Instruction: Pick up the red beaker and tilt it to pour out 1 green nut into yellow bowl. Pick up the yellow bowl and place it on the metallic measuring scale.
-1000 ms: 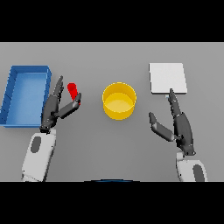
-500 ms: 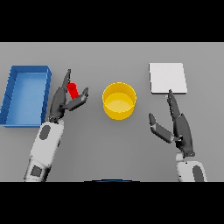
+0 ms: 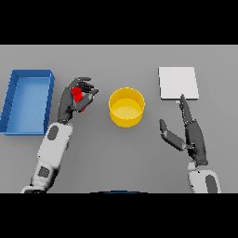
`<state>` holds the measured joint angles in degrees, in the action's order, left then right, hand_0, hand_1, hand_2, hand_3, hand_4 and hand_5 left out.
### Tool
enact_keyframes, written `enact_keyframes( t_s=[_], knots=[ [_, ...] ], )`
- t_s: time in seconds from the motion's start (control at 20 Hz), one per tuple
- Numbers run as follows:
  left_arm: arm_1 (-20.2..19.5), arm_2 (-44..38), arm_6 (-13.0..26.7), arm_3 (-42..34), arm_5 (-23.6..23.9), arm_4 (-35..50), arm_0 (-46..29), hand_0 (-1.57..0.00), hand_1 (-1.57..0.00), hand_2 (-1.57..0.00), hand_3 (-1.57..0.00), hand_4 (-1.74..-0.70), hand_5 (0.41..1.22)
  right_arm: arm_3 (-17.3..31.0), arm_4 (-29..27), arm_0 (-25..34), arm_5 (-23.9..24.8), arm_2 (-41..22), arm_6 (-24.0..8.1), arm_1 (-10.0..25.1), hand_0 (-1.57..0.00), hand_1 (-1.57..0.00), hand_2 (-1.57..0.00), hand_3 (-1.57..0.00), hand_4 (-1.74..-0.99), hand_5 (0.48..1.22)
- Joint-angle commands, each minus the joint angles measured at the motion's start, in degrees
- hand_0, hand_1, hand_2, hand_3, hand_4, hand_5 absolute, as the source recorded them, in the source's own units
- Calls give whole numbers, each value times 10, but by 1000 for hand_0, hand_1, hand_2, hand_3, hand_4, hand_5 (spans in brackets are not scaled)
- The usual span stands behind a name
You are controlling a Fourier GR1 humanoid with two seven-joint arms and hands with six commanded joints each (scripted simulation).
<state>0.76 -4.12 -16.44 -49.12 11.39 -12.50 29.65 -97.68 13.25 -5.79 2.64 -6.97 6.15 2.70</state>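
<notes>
- Since half a second ago, the left hand (image 3: 74,98) has climbed up and away from the robot, and its fingers have closed tighter over the red beaker (image 3: 77,95), which now shows only as a small red patch between them.
- Left hand: clenched round the red beaker, dark fingers curled over its top and thumb side, with the white and grey forearm slanting down to the view's lower left.
- Red beaker: a small, smooth, bright red vessel, mostly hidden by the fingers; its tilt cannot be told, nor whether it is off the table.
- No green nut can be made out, neither in the beaker nor elsewhere.
- Yellow bowl (image 3: 126,108): round, plain, glossy yellow with a low upright wall, standing on the grey table (image 3: 116,158) to the right of the left hand, apart from it; its inside shows only yellow.
- Metallic measuring scale (image 3: 178,82): a flat, pale grey square plate with rounded corners, lying at the far right of the table, apart from the bowl.
- Right hand (image 3: 189,132): released, fingers straight and pointing away from the robot, thumb spread toward the bowl; its longest fingertip reaches just to the near edge of the scale, whether touching cannot be told. It holds nothing and has not changed place.
- Blue tray (image 3: 11,97): a rectangular, matte blue bin with raised walls, at the far left, just beside the left hand's back.
</notes>
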Motion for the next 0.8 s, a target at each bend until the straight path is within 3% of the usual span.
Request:
enact_keyframes(
  t_s=[0.0,0.05,0.15,0.3,0.5,0.75],
  knots=[
    [1,0,-19,7,1,-4,3,-932,-953,-950,-761,-1529,990,-4,1,-3,-5,-6,5,0,1,1,1,1,-1241,695],
    [6,-2,-47,13,0,-3,2,-1060,-1077,-1074,-891,-1569,1036,-5,-1,-4,-3,-4,4,-3,1,1,1,1,-1240,693],
    [9,-4,-40,18,1,3,9,-1244,-1255,-1253,-1111,-1572,1103,-2,-2,0,1,-1,1,-4,1,1,1,1,-1233,686],
    [11,-9,-44,11,7,12,4,-1403,-1409,-1408,-1336,-1654,1127,6,7,6,7,-4,0,-7,1,1,1,1,-1207,677],
    [4,5,-19,-18,17,2,15,-1502,-1505,-1504,-1475,-1706,1126,11,15,10,11,-1,8,0,1,1,1,1,-1160,664],
    [-48,62,33,-74,-5,-55,30,-1549,-1549,-1549,-1539,-1729,1134,10,40,7,23,-10,8,-1,1,1,1,1,-1103,656]
  ],
)
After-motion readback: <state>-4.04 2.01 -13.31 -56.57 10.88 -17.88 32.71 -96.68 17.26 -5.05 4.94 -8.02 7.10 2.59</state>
